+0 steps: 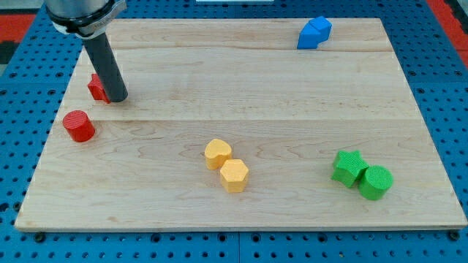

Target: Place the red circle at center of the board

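Two red blocks are seen at the board's (241,80) left edge: the red circle (78,126) lies below my tip (117,98), apart from it. No fingers are fitted; the tip touches the other red block (96,87).

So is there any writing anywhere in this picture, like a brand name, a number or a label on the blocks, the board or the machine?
None: no text, number or sign can be read anywhere.
The wooden board is bare wood.
The blocks are plain: red circle, second red block, two yellow, two green, one blue.
The dark rod carries no marking; my tip stands beside the second red block.
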`<control>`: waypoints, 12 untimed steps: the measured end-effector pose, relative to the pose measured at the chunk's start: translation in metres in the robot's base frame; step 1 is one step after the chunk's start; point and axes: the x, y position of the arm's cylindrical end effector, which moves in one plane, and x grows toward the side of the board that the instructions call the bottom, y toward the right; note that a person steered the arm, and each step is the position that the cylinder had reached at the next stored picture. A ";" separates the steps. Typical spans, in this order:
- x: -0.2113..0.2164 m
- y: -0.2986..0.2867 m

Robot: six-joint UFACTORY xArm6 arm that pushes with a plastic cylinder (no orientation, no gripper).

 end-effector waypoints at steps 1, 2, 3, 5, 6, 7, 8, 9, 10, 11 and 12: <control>-0.040 -0.001; -0.040 -0.042; -0.048 -0.050; -0.082 -0.114; -0.024 -0.121; 0.072 -0.102; 0.078 -0.073; 0.030 -0.034; 0.039 0.074; 0.065 0.013; 0.093 0.076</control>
